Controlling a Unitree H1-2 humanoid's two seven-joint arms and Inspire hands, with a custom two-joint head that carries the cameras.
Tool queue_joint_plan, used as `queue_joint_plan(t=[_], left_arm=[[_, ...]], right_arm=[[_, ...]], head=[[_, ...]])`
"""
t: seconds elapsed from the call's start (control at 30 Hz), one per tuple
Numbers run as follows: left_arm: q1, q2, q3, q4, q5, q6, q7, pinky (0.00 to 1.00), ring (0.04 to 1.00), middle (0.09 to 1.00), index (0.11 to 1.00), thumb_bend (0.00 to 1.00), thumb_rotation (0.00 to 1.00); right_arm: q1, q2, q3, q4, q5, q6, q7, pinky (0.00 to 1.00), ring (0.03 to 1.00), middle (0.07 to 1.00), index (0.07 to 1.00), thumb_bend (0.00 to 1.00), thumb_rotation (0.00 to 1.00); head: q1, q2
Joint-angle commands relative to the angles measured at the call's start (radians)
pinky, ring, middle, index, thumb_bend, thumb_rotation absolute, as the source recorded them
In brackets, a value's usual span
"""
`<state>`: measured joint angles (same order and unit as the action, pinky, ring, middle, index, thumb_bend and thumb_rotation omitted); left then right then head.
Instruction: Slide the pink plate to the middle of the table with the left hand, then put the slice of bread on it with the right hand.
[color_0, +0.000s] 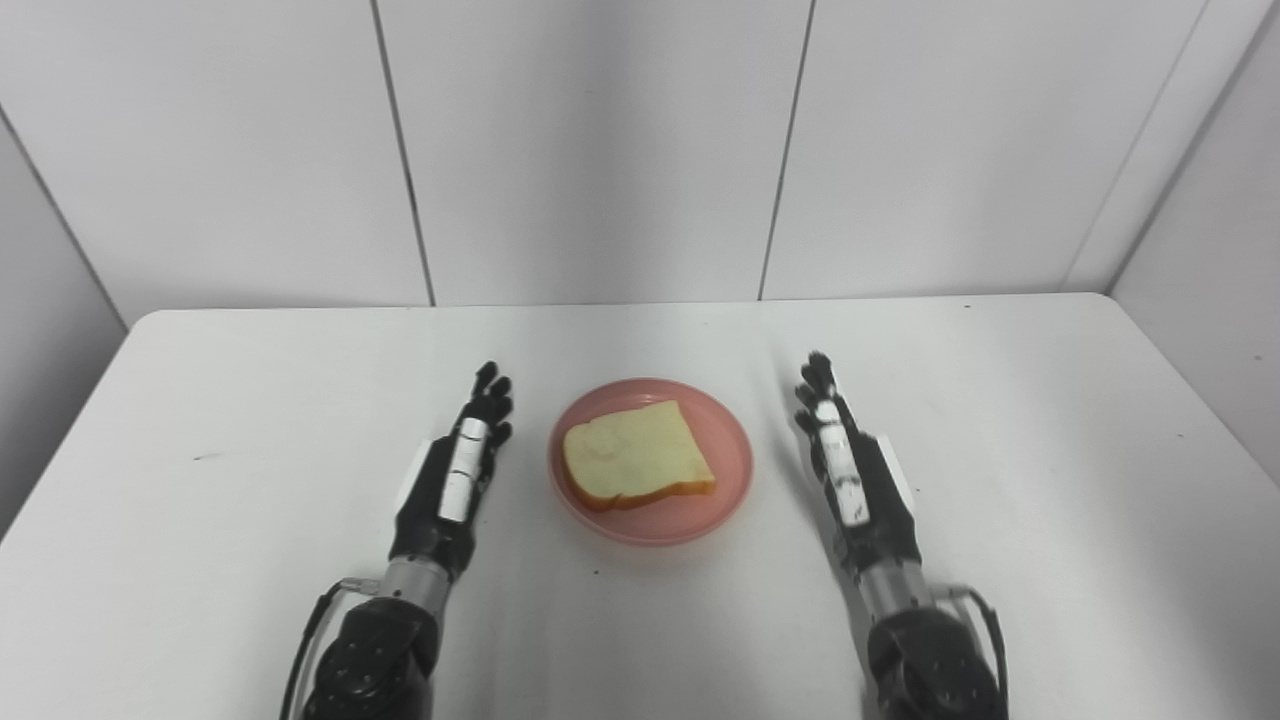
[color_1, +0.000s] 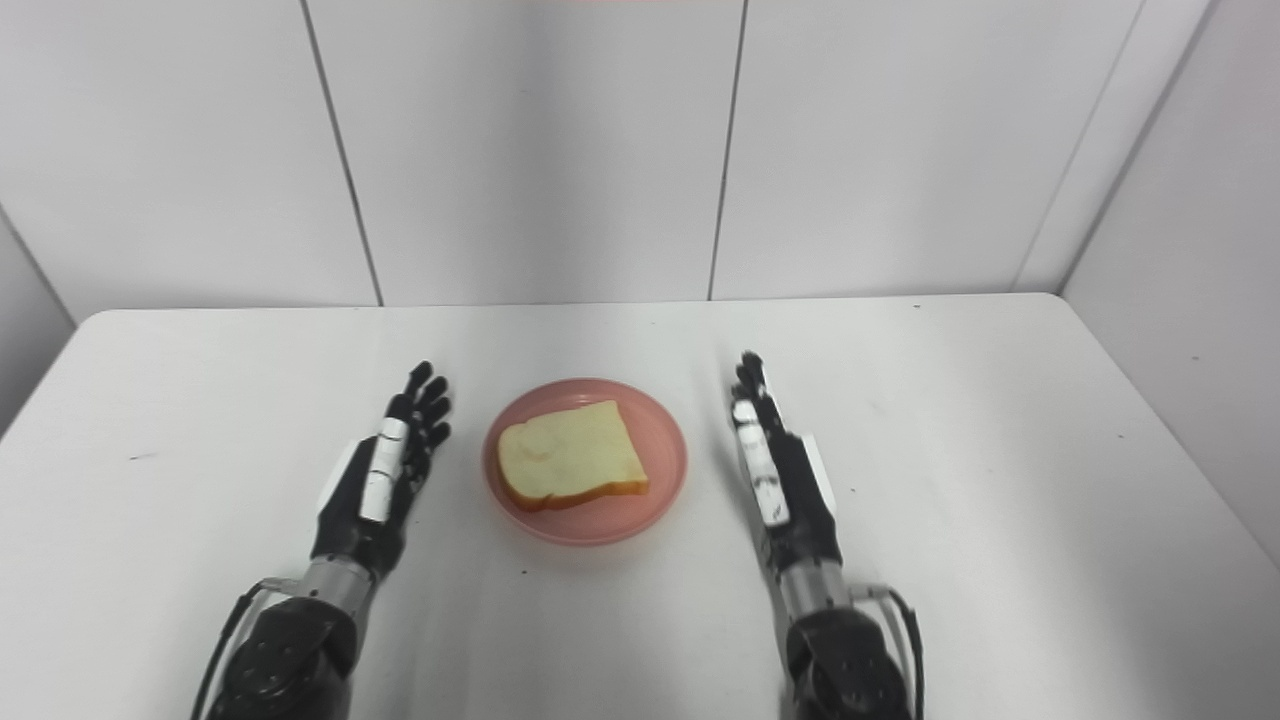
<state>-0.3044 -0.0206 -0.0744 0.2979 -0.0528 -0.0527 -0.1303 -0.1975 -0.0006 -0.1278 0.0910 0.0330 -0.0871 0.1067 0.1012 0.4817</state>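
Note:
A pink plate (color_0: 728, 480) rests near the middle of the white table (color_0: 200, 400). On it lies a slice of bread (color_0: 635, 455), pale with a tan crust. My left hand (color_0: 462, 462) stands just left of the plate, edge-on, fingers stretched forward, open and holding nothing. To the right of the plate my right hand (color_0: 850, 470) holds the same pose, open, a little apart from the rim. Neither hand touches the plate or the bread.
White wall panels (color_0: 600, 150) rise behind the table's far edge. A side wall (color_0: 1220, 330) runs close along the table's right edge. Bare tabletop stretches to both sides of the hands.

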Motion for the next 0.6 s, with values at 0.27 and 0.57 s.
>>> queue_joint_plan(t=[0.27,0.57], left_arm=[[0.163,-0.003,-0.055,-0.193,0.099,0.194,0.045,1.00,1.000,1.000,1.000,0.50,1.00],[0.197,-0.034,-0.056,-0.237,0.087,0.242,0.061,1.00,1.000,1.000,1.000,0.38,1.00]], right_arm=[[0.093,0.008,0.038,-0.002,0.028,-0.003,-0.015,1.00,1.000,1.000,1.000,0.54,1.00],[0.123,-0.014,0.057,-0.066,0.072,0.068,0.007,1.00,1.000,1.000,1.000,0.44,1.00]], head=[[-0.004,-0.006],[0.015,-0.010]])
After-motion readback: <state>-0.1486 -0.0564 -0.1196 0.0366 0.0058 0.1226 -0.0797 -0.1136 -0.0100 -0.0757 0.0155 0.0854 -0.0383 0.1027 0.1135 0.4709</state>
